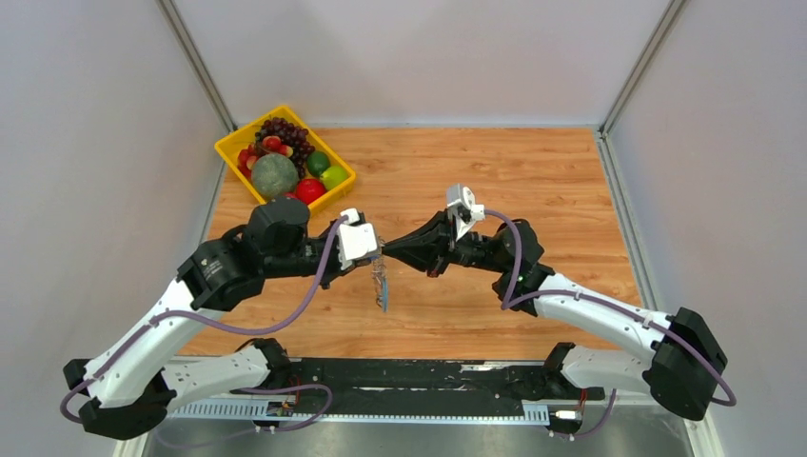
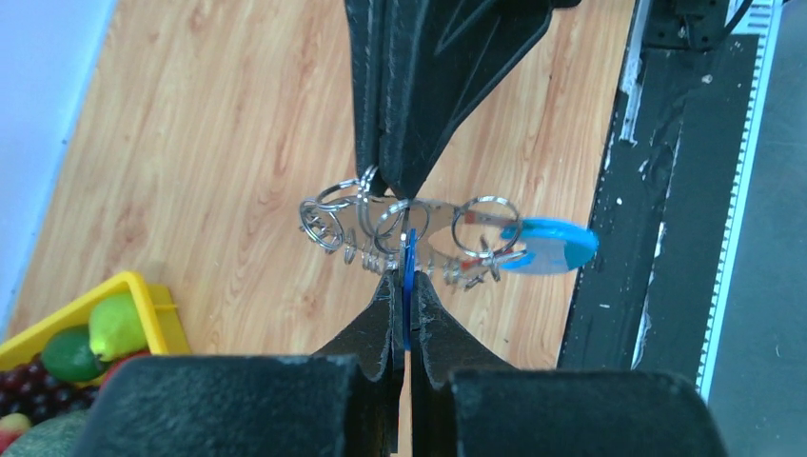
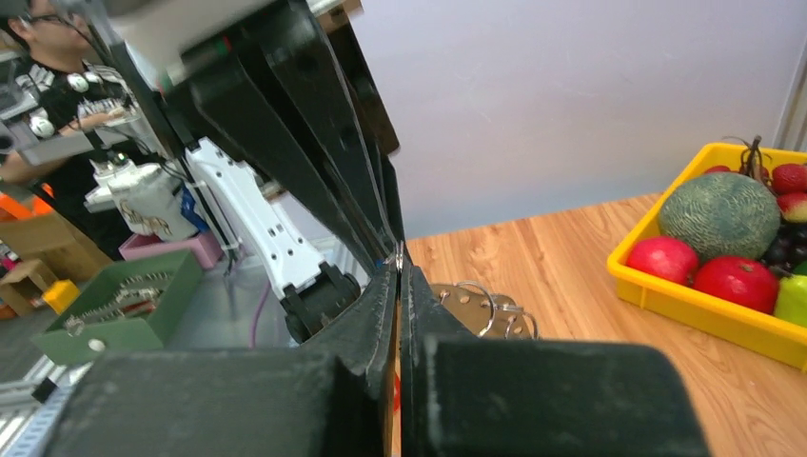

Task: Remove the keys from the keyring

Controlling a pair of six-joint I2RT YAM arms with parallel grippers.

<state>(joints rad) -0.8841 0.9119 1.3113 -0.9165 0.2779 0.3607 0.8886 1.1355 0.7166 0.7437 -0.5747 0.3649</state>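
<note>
Top view: found the left gripper (image 1: 373,252) and right gripper (image 1: 392,250) meeting tip to tip in the air, on the near side of the yellow tray (image 1: 246,127) and to its right, well apart from it. Noted the keyring (image 1: 383,286) hanging straight down from that meeting point, nearer the left arm. Left wrist view: saw the left gripper (image 2: 406,286) clamped shut on a thin blue edge of the keyring (image 2: 409,228), and the right gripper (image 2: 390,190) pinched on it from the opposite side. Recorded the long axis of the bunch, keys (image 2: 433,214) included, lying crosswise to both grippers and running away from the yellow tray (image 2: 143,295). Right wrist view: confirmed the right gripper (image 3: 400,271) closed tight, with the keyring (image 3: 481,305) just beyond its tip, on the side toward the yellow tray (image 3: 704,319). Judged any separating pull to run along the line of the two grippers, across that axis.
</note>
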